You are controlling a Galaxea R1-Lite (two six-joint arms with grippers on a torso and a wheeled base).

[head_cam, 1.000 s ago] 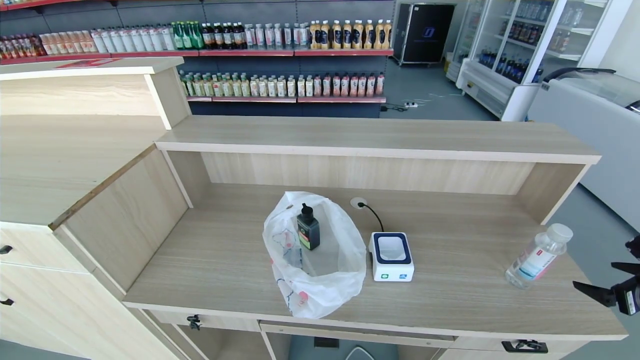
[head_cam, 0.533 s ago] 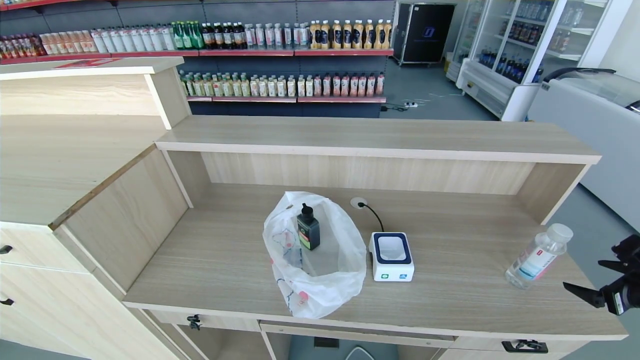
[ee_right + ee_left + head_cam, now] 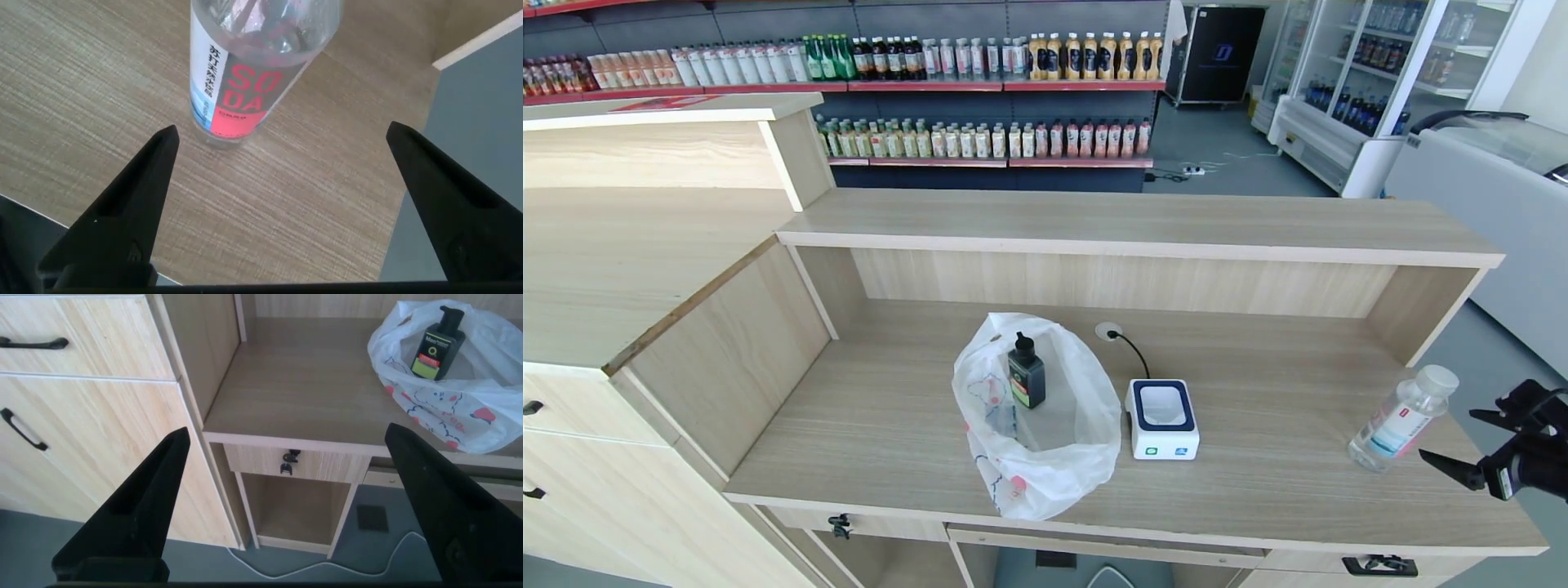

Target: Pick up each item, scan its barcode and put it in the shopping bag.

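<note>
A clear soda bottle (image 3: 1403, 418) with a white cap and a red and blue label stands at the counter's right end; its lower half (image 3: 245, 73) lies just ahead of my right gripper. The right gripper (image 3: 1470, 449) is open, just right of the bottle and apart from it. A white shopping bag (image 3: 1037, 425) lies open mid-counter with a black pump bottle (image 3: 1026, 371) upright inside. A white scanner (image 3: 1162, 418) with a dark-framed window sits right of the bag. My left gripper (image 3: 286, 506) is open, high in front of the counter's left part, with the bag (image 3: 458, 384) and black bottle (image 3: 437, 345) beyond.
The wooden counter (image 3: 1258, 408) has a raised back shelf and side walls. A cable (image 3: 1131, 351) runs from the scanner to a hole in the countertop. Drawers (image 3: 82, 359) with black handles flank the counter's left side. Store shelves of bottles stand behind.
My right gripper has moved left and slightly down, closer to the soda bottle. The bag, black bottle and scanner have not moved.
</note>
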